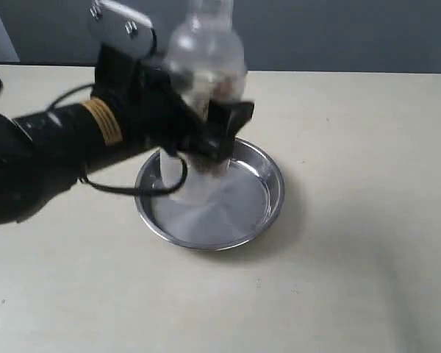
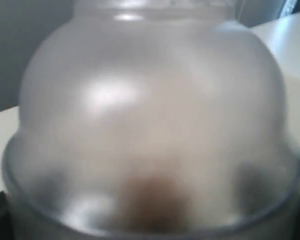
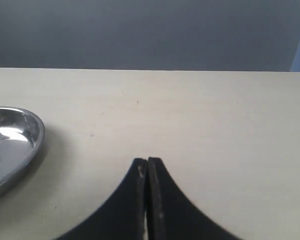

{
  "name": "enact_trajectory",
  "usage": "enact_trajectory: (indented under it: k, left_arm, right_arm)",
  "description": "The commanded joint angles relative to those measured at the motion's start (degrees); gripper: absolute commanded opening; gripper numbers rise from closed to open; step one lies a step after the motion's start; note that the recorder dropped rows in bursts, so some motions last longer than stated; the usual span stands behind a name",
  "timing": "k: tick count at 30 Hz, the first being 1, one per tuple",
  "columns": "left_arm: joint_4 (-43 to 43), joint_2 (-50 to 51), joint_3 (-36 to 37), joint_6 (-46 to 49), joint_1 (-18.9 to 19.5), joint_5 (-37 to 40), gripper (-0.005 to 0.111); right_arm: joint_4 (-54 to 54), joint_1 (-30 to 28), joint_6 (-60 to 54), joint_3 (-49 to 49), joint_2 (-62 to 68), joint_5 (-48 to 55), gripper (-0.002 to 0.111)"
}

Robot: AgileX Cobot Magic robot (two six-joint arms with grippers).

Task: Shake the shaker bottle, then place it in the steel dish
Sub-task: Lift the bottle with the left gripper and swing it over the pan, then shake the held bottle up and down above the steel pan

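Clamping the shaker bottle (image 1: 206,55) around its body, the left tool (image 1: 209,136) has its jaws spread wide to take the bottle's girth. One black finger (image 1: 234,118) lies across the front of the frosted wall. The bottle stands roughly upright in this grip and is blurred in the exterior view. Its small clear cap (image 1: 209,7) points to 12 o'clock, and a patch of brown granules (image 1: 220,88) shows through the plastic just above the finger. In the left wrist view the domed shoulder of the bottle (image 2: 150,125) fills almost everything, with a brownish smudge of granules (image 2: 150,195) low inside it.

The bottle's lower end hangs inside the rim of the steel dish (image 1: 268,173), over the part of the pan toward 10 o'clock. The blur and the reflection in the steel make it impossible to tell whether the base touches the pan floor. The left arm (image 1: 51,140) reaches in from 9 o'clock. It carries a yellow band (image 1: 106,121) and a metal bracket (image 1: 121,22) on top, and a black cable (image 1: 110,187) loops below it. The dish sits on the pale tabletop (image 1: 353,257) near the middle of the exterior view.

The right tool (image 3: 147,161) holds nothing, and its two dark fingers are pressed flat together. It hovers over bare tabletop (image 3: 190,115), well apart from the dish rim (image 3: 20,135).
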Motion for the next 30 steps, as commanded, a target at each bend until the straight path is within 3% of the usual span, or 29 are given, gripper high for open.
enact_trajectory:
  k: [1, 2, 4, 8, 10, 11, 13, 15, 16, 18, 19, 20, 23, 24, 25, 27, 28, 29, 30]
  left_arm:
    - [1.9, -6.6, -3.2, 2.1, -0.3, -2.7, 0.000]
    - [-3.6, -1.6, 0.2, 4.9, 0.4, 3.7, 0.000]
    - [-7.1, 3.0, 3.7, 2.0, 0.3, 0.8, 0.000]
    - [2.1, -3.2, 0.5, -1.1, -3.2, -15.0, 0.000]
    - [1.9, -7.3, -2.9, 5.4, -3.6, -11.0, 0.000]
    - [-1.3, -7.8, -3.3, 11.1, -3.2, -6.1, 0.000]
    - [-24.3, -6.7, -2.8, 27.9, 0.5, -2.9, 0.000]
    - [-40.3, -5.2, -2.2, 28.9, 2.3, -3.3, 0.000]
    - [-36.0, -5.1, -2.1, 26.7, 1.6, 0.5, 0.000]
    - [-10.9, -5.1, -2.1, 17.2, -3.3, 5.6, 0.000]
    - [-2.4, -5.1, -2.1, 14.9, -5.2, 5.6, 0.000]
    - [-2.2, -4.8, -2.1, 14.6, -5.4, 5.5, 0.000]
    - [-28.8, -2.9, -2.1, 16.6, -0.5, -0.4, 0.000]
    - [-31.1, -2.1, -2.1, 14.7, -0.6, -1.8, 0.000]
    - [-23.8, -2.1, -2.2, 13.1, -1.7, -1.1, 0.000]
    - [2.3, -2.1, -2.2, 9.6, -5.3, 1.0, 0.000]
    - [3.1, -1.9, -2.2, 9.5, -5.3, 1.8, 0.000]
    - [-5.2, -1.3, -2.2, 11.5, -3.7, 2.3, 0.000]
    - [-19.0, -0.4, -2.1, 14.3, -1.6, 2.0, 0.000]
  right_arm:
    - [-0.1, 0.2, 0.0, 0.1, -0.2, -0.5, -0.001]
    - [-0.1, 0.2, 0.0, 0.1, -0.2, -0.5, -0.001]
    - [-0.1, 0.2, 0.0, 0.1, -0.2, -0.5, -0.001]
    - [-0.1, 0.2, 0.0, 0.1, -0.2, -0.5, -0.001]
    - [-0.1, 0.2, 0.0, 0.1, -0.2, -0.5, -0.001]
    - [-0.1, 0.2, 0.0, 0.1, -0.2, -0.5, -0.001]
    - [-0.1, 0.2, 0.0, 0.1, -0.2, -0.5, -0.001]
    - [-0.1, 0.2, 0.0, 0.1, -0.2, -0.5, -0.001]
    - [-0.1, 0.2, 0.0, 0.1, -0.2, -0.5, -0.001]
    - [-0.1, 0.2, 0.0, 0.1, -0.2, -0.5, -0.001]
    - [-0.1, 0.2, 0.0, 0.1, -0.2, -0.5, -0.001]
    - [-0.1, 0.2, 0.0, 0.1, -0.2, -0.5, -0.001]
    - [-0.1, 0.2, 0.0, 0.1, -0.2, -0.5, -0.001]
    - [-0.1, 0.2, 0.0, 0.1, -0.2, -0.5, -0.001]
    - [-0.1, 0.2, 0.0, 0.1, -0.2, -0.5, -0.001]
    - [-0.1, 0.2, 0.0, 0.1, -0.2, -0.5, -0.001]
    - [-0.1, 0.2, 0.0, 0.1, -0.2, -0.5, -0.001]
    - [-0.1, 0.2, 0.0, 0.1, -0.2, -0.5, -0.001]
    - [-0.1, 0.2, 0.0, 0.1, -0.2, -0.5, -0.001]
